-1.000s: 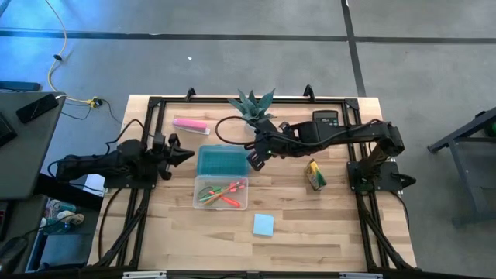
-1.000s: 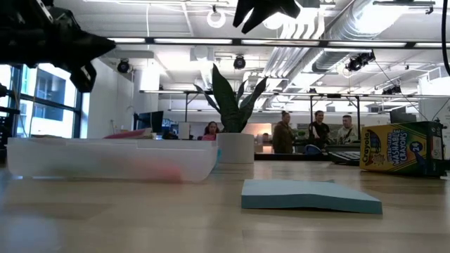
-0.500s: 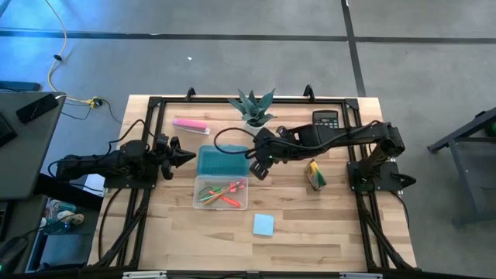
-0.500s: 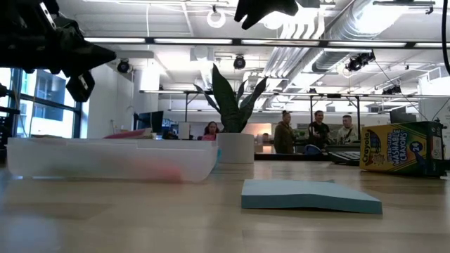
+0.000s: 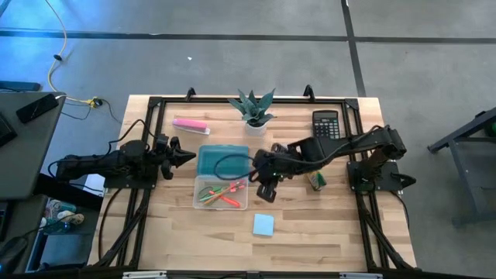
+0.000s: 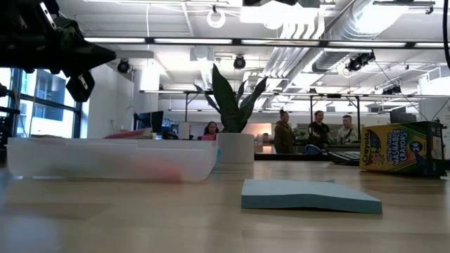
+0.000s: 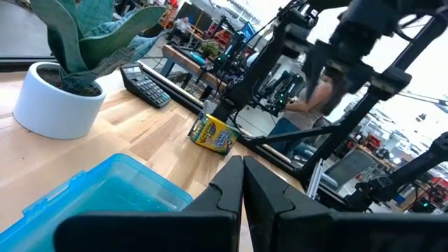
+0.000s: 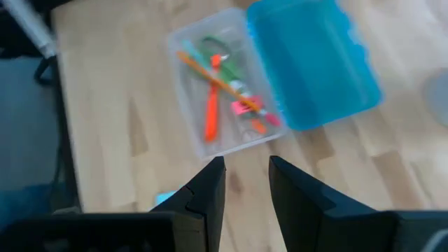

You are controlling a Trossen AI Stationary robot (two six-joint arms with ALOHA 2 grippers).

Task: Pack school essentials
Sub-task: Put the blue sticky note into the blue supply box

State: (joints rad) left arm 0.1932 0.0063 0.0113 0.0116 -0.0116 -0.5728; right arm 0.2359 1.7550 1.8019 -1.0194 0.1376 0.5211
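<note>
A clear box (image 5: 221,193) with its blue lid (image 5: 222,161) swung open lies mid-table; in the right wrist view it holds green-handled scissors (image 8: 222,52), an orange pencil (image 8: 207,68), a red pen (image 8: 212,117) and a pink eraser (image 8: 242,107). The blue sticky-note pad (image 5: 263,225) lies flat nearer the near edge. The crayon box (image 5: 315,178) lies partly under my right arm. My right gripper (image 5: 265,191) hovers open and empty, just right of the box and above the table. My left gripper (image 5: 186,157) waits shut, left of the lid.
A potted plant (image 5: 253,108), a black calculator (image 5: 326,122) and a long pink bar (image 5: 190,124) sit along the far side. Black frame rails run down both table sides. Bare wood lies around the sticky pad. People stand in the room beyond, seen in the low view.
My right gripper has swung from beside the plant toward the near edge, past the blue lid's right side, and now hangs beside the clear box. In the low view it has left the picture's top. The box, pad and crayon box have stayed put.
</note>
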